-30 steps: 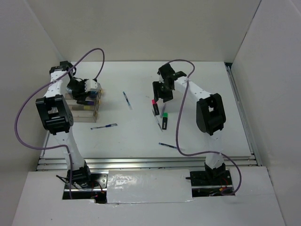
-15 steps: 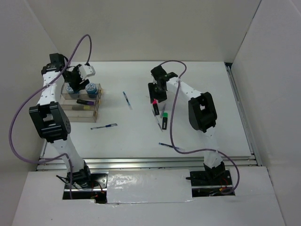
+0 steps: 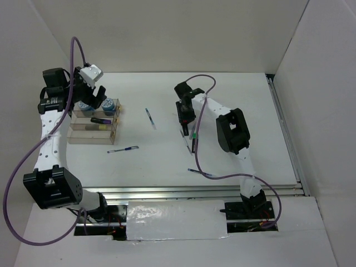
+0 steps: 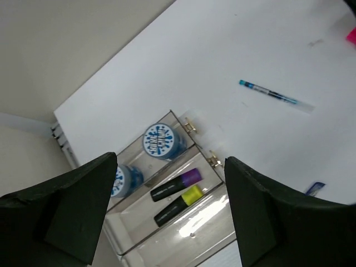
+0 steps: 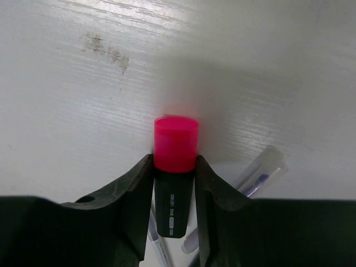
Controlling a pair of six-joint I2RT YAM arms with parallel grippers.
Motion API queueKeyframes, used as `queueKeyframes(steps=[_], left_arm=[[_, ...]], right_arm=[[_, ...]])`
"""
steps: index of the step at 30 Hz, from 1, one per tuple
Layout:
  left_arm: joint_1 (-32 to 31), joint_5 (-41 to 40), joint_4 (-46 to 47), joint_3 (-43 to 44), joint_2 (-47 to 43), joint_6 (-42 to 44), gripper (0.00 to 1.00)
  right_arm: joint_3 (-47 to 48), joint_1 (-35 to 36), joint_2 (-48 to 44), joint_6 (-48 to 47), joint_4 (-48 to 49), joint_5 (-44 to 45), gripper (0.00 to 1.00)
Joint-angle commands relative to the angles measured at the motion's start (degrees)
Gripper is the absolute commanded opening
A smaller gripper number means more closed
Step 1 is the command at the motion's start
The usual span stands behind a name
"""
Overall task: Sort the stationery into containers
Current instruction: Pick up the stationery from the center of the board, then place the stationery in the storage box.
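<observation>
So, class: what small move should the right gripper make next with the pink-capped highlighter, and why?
Probably squeeze the right gripper firmly shut before lifting: its fingers closely flank the pink-capped highlighter, which lies on the table, and a firm grip isn't evident yet.

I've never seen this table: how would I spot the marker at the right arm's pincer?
On the white table, look near the middle, where the right pincer reaches down. Between its fingers lies the pink-capped highlighter, short and black. Its neighbour has a green cap, and the pens are thin.
</observation>
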Motion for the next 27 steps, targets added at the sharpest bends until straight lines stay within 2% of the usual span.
queueKeyframes(steps=[1,2,4,5,6,9,12,13,14,15,16,19,23,27], left_arm=[[0.26,5.06,0.91,-1.50,-2.32,-8.06,0.90],[0.17,5.67,1.07,-2.81,-3.63,-9.11,0.88],[0.08,6.47,1.60,-4.14,-4.61,-13.85,0.79],[0.08,8.04,1.86,-5.45,-5.22,-16.82,0.78],[0.08,9.45,1.78,-5.98,-5.49,-18.07,0.78],[-1.75,13.41,5.63,-9.93,-7.16,-25.53,0.78],[-6.49,9.92,11.52,-16.34,-10.67,-34.83,0.75],[-9.99,7.90,13.62,-18.19,-12.07,-37.83,0.69],[-11.94,6.05,14.08,-18.81,-12.52,-40.29,0.68],[-13.52,2.64,14.43,-19.17,-12.96,-41.10,0.70],[-18.32,0.60,15.13,-19.34,-13.57,-42.07,0.72],[-23.36,-4.85,16.36,-19.00,-13.06,-46.63,0.73],[-26.71,-6.54,15.93,-16.28,-9.90,-53.14,0.72],[-30.40,-4.25,15.75,-13.55,-6.47,-57.98,0.71]], right_arm=[[2.08,0.83,2.00,-0.03,-1.72,2.46,0.36],[2.43,0.83,2.17,-0.29,-1.99,2.38,0.30],[3.05,0.74,2.18,-0.38,-2.34,1.42,0.09],[3.40,0.39,2.00,-0.56,-2.60,0.97,0.00],[3.58,0.04,1.39,-0.64,-2.78,0.53,0.00],[3.23,-2.86,-3.17,-1.26,-2.34,-9.20,0.00],[0.60,-5.58,-12.04,-1.00,0.63,-17.21,0.00],[-3.32,-5.85,-18.33,0.48,4.91,-17.66,0.00],[-5.63,-5.94,-24.22,1.45,6.96,-16.53,0.00],[-8.09,-5.59,-26.19,2.60,8.28,-15.56,0.00],[-8.20,-4.98,-27.69,2.95,8.21,-14.07,0.00],[-9.34,-2.34,-31.48,5.76,6.98,-10.02,0.00],[-11.80,-0.06,-34.64,12.44,7.33,-9.40,0.00],[-14.61,2.75,-37.99,16.84,8.65,-7.05,0.00]])
